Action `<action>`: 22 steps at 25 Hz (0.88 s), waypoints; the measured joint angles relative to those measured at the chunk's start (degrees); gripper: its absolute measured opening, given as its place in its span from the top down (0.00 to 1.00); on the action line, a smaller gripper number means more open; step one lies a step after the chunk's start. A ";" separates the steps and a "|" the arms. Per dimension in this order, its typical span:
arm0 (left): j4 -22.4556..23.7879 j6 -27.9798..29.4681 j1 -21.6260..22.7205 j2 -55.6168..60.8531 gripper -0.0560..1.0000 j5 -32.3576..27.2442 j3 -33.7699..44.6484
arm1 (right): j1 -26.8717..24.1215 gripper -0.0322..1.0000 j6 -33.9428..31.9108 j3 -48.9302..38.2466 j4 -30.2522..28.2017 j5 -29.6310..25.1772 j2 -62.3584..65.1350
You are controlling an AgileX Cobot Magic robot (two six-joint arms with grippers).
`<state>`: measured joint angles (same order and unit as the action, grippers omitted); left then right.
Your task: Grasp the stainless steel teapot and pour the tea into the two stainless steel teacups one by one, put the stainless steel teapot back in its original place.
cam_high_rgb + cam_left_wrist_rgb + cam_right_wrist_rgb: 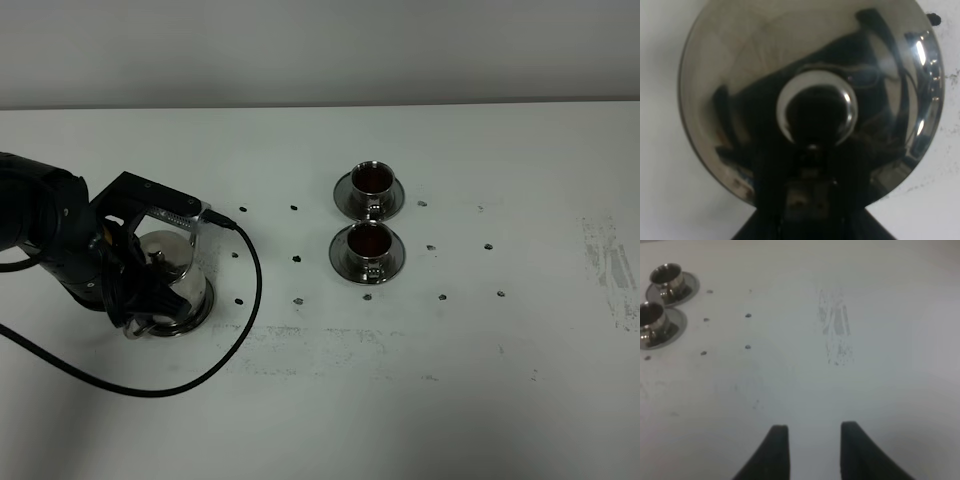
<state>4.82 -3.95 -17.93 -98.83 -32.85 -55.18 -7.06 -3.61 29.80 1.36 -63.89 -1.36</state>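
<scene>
Teapot (178, 275) stands near the worktop's (450, 380) left edge, directly under the left fingers (810, 200), clenched at its handle side. Right fingers (812, 450) half open, empty. Cups (368, 190) hold tea (370, 178).

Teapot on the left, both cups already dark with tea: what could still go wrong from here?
1. The left claw sits low against the teapot; pulling away at an angle could drag or tip it.
2. The black cable loops on the table beside the pot; it might snag as the arm retreats.
3. The tray under the pot is hardly visible, so whether it sits centred cannot be confirmed.
</scene>
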 joint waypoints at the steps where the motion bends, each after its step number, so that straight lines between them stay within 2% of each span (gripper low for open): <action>1: 0.00 0.00 0.00 0.00 0.75 0.06 0.00 | 0.00 0.70 0.00 0.00 0.00 0.00 0.00; 16: 1.06 0.00 0.00 -0.89 0.75 -0.05 0.00 | 0.00 0.70 0.00 0.00 0.00 0.00 0.00; 22: 0.87 -4.66 0.00 -0.95 0.75 -0.16 0.00 | 0.00 0.70 0.00 0.00 0.00 0.00 0.00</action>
<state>5.69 -8.61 -17.93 -99.79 -33.01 -55.18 -7.06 -3.61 29.80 1.36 -63.89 -1.36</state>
